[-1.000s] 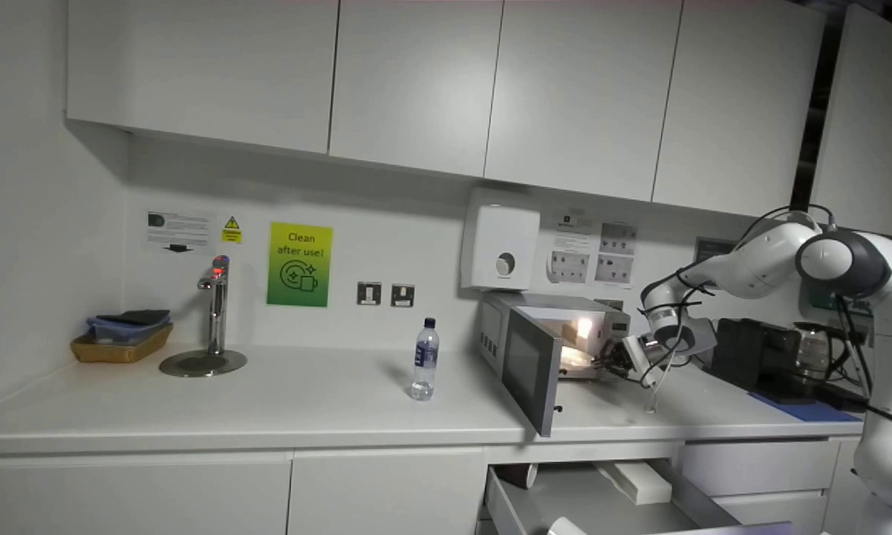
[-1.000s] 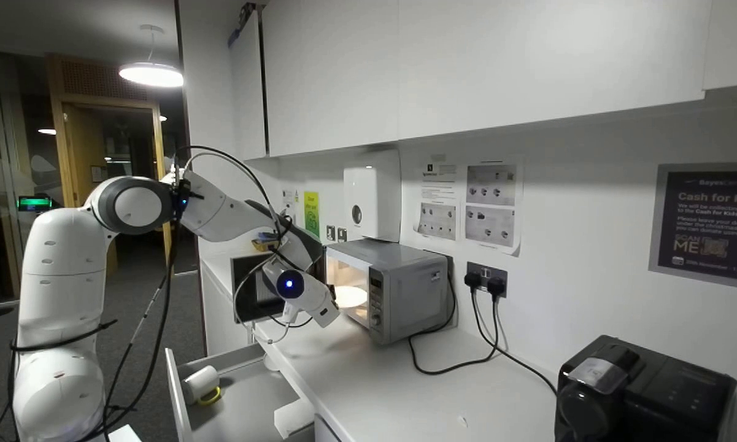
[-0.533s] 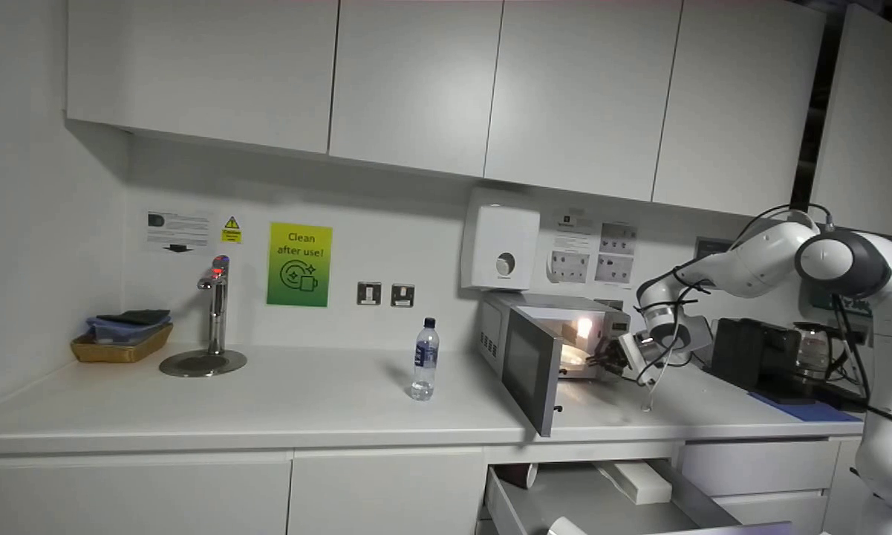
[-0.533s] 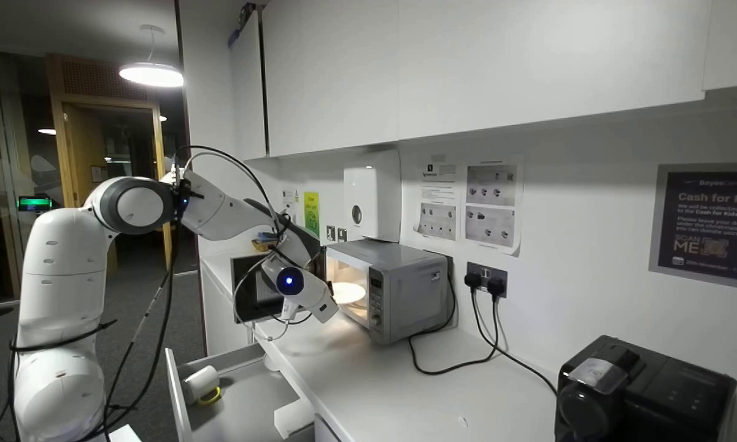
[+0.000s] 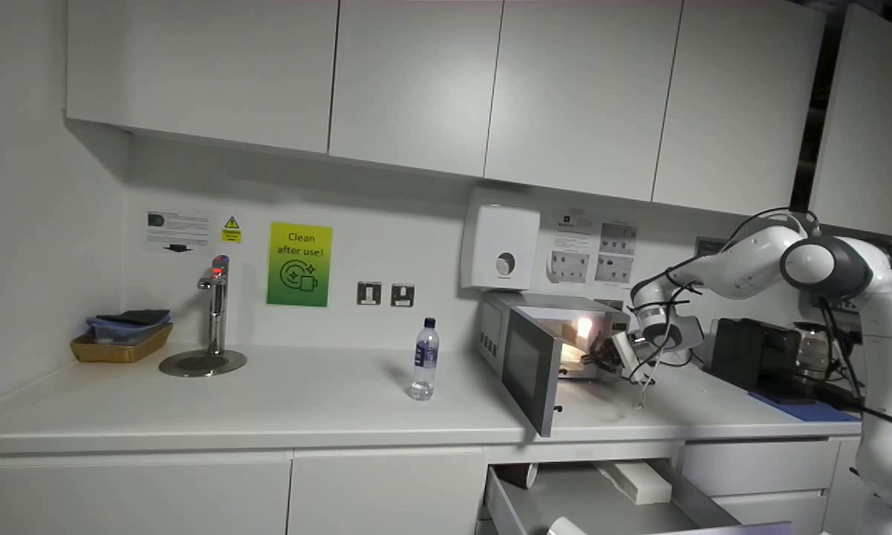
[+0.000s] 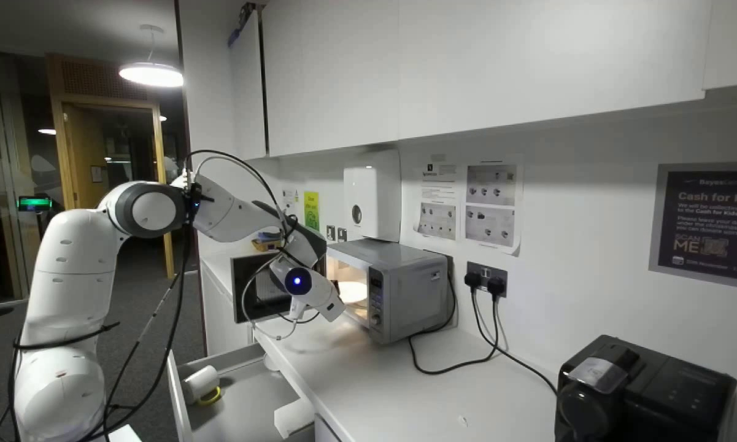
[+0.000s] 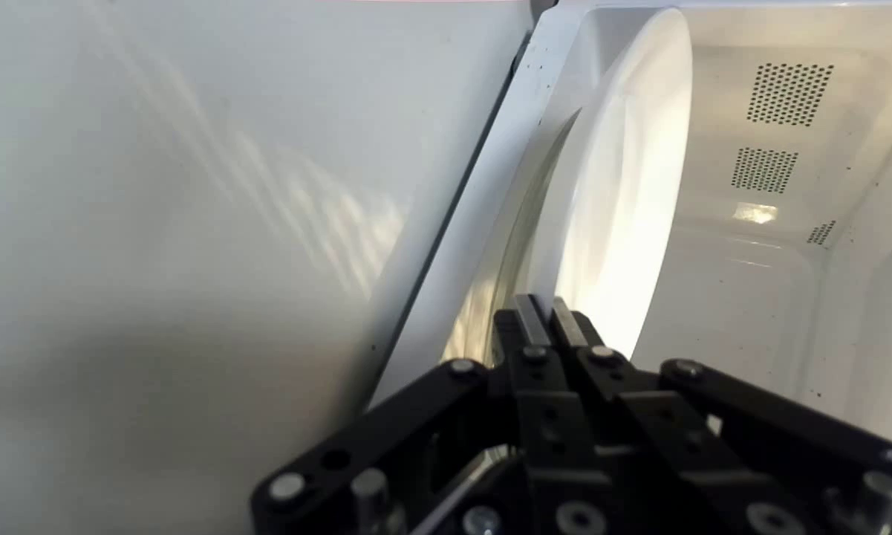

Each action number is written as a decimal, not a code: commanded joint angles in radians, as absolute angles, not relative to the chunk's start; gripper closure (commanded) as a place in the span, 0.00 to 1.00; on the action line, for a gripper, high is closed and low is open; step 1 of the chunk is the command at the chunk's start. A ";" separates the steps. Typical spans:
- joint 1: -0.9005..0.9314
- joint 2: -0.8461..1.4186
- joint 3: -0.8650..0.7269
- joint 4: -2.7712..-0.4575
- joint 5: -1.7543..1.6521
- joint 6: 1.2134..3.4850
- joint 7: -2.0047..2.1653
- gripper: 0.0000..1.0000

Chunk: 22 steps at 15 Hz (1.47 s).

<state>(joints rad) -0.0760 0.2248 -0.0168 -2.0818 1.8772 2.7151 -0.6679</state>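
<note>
1. One plate (image 7: pixel 631 200) is showing inside the lit microwave (image 6: pixel 414 301), near its opening.
2. The gripper (image 7: pixel 551 312) is pinching the plate's rim, its fingers pressing from both sides.
3. The microwave's door (image 5: pixel 529 364) is standing open over the counter (image 5: pixel 290 401).
4. Below, a drawer (image 6: pixel 254 393) is sticking out, holding a mug (image 6: pixel 200 383).
5. A bottle (image 5: pixel 425 364) is standing upright on the counter, across the door from the gripper.

White counter (image 5: pixel 290 397) with microwave (image 6: pixel 410 293) and bottle (image 5: pixel 425 362)
</note>
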 commanded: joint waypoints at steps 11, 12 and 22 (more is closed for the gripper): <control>-0.062 0.311 -0.020 -1.953 1.910 2.748 -0.692 0.99; -0.060 0.316 -0.020 -1.948 1.910 2.748 -0.692 0.99; -0.049 0.350 -0.022 -1.908 1.919 2.760 -0.703 0.99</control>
<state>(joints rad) -0.0585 0.3357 -0.0192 -1.9546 1.8772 2.7220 -0.6679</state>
